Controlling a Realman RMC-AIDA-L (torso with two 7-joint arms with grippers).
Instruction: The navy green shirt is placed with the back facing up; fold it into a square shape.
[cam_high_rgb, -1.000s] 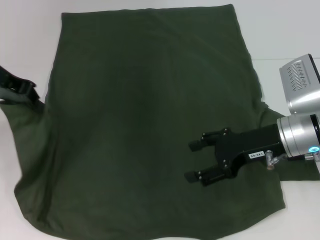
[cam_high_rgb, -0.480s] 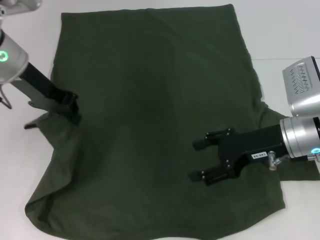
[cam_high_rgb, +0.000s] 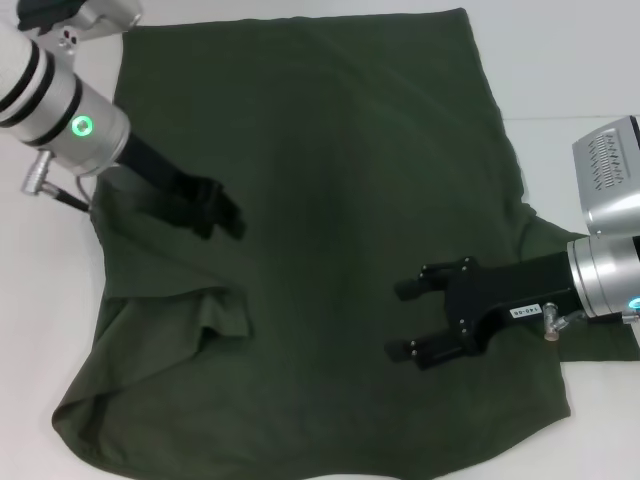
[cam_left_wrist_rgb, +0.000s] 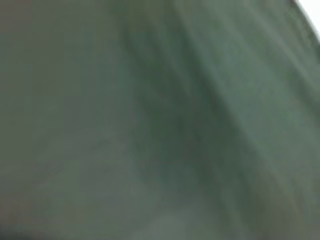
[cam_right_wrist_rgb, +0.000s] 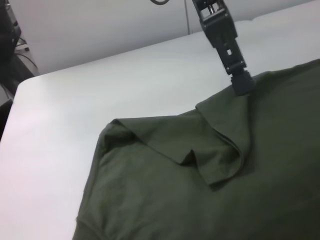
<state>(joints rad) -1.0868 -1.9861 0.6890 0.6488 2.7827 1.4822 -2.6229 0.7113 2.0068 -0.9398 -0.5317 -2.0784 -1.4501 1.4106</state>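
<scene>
The navy green shirt (cam_high_rgb: 330, 150) lies spread on the white table, plain side up, and fills most of the head view. My left gripper (cam_high_rgb: 222, 215) is over its left half, letting go of the edge of the cloth, which it has pulled inward. A folded flap (cam_high_rgb: 215, 315) lies rumpled just below it. In the right wrist view the same left gripper (cam_right_wrist_rgb: 241, 85) is opening at the raised tip of that flap (cam_right_wrist_rgb: 220, 155). My right gripper (cam_high_rgb: 405, 320) hovers open above the shirt's right half, holding nothing. The left wrist view shows only blurred green shirt cloth (cam_left_wrist_rgb: 160, 120).
Bare white table (cam_high_rgb: 570, 60) surrounds the shirt at the right and far side, and the table (cam_right_wrist_rgb: 100, 85) also shows beyond the folded corner. My right arm's silver body (cam_high_rgb: 610, 170) sits at the right edge. Dark equipment (cam_right_wrist_rgb: 7, 35) stands past the table's end.
The left arm has swept in from the left edge toward the shirt's middle, dragging the left side of the cloth over the back. The right gripper has drifted slightly right, still open.
</scene>
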